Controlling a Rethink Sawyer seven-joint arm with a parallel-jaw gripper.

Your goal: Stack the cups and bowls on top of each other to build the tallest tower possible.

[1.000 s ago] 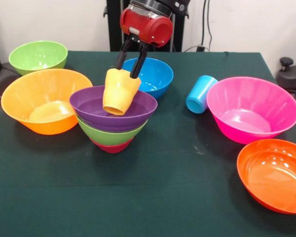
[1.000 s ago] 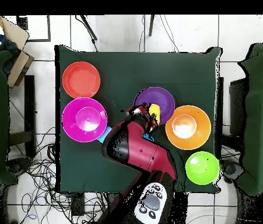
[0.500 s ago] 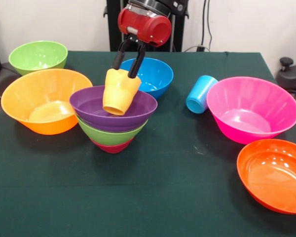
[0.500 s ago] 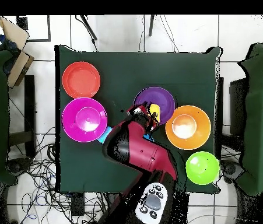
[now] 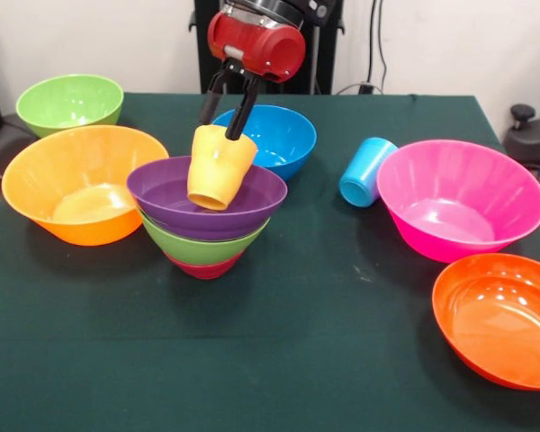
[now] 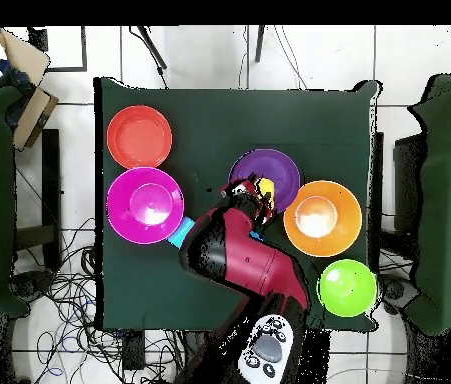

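Red arm (image 6: 239,255) over table (image 6: 209,120); purple bowl (image 6: 274,172) holding yellow cup (image 6: 265,187), beside orange bowl (image 6: 322,218).

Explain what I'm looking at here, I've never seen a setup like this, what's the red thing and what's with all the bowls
The red thing is a robot arm; its gripper is the pair of black fingers at its end. One picture looks across a green table; the other looks straight down on it. In the middle stands a tower: a crimson bowl, then green, then purple, with a yellow-orange cup tilted in the top one. The open gripper sits just above the cup's rim and is not gripping it. Around the tower are loose bowls: green, orange, blue, pink and red-orange. A light blue cup lies on its side beside the pink bowl.
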